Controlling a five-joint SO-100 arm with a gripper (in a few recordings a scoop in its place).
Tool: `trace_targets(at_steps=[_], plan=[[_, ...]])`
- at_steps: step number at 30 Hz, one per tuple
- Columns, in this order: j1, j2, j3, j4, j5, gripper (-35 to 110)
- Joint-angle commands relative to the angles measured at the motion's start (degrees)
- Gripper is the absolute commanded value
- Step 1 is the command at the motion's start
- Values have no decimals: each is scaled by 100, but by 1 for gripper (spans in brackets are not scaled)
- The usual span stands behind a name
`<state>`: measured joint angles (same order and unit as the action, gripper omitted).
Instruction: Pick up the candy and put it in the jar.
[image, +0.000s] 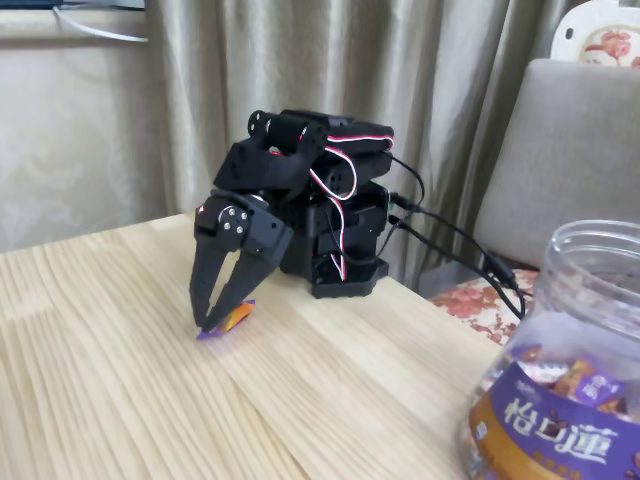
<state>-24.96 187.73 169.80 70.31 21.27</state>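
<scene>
The candy (232, 320), a small purple piece with an orange-brown side, lies on the wooden table (120, 390) left of centre in the fixed view. My black gripper (212, 322) points down at it, fingertips at the table, close together around the candy's left end. The candy still rests on the wood. The jar (570, 380), large and clear with a purple and gold-brown label with white characters, stands at the lower right corner, open-mouthed, far from the gripper.
The arm's black base (335, 250) with red and white wires sits at the table's far edge. A black cable (470, 250) runs right toward a padded chair (570, 150). Curtains hang behind. Bare wood lies between candy and jar.
</scene>
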Motion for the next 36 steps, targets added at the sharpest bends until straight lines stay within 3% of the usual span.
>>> trace_targets(at_steps=[1,6,10,15,18,22,24,27,29,33,36], plan=[[-79,44,-35,-88,483,0],[-149,44,-229,-422,949,0],[220,-62,-984,-255,413,0],[870,-2786,-2839,123,387,0],[1441,-5625,-5159,1354,308,0],[1978,-9782,-8771,4324,800,4],[2127,-9519,-8227,4104,1099,24],[2101,-8912,-7550,3480,1626,36],[2065,-9246,-7567,3577,1898,59],[2092,-8938,-7304,3217,2584,49],[2057,-6776,-5801,1635,3252,49]])
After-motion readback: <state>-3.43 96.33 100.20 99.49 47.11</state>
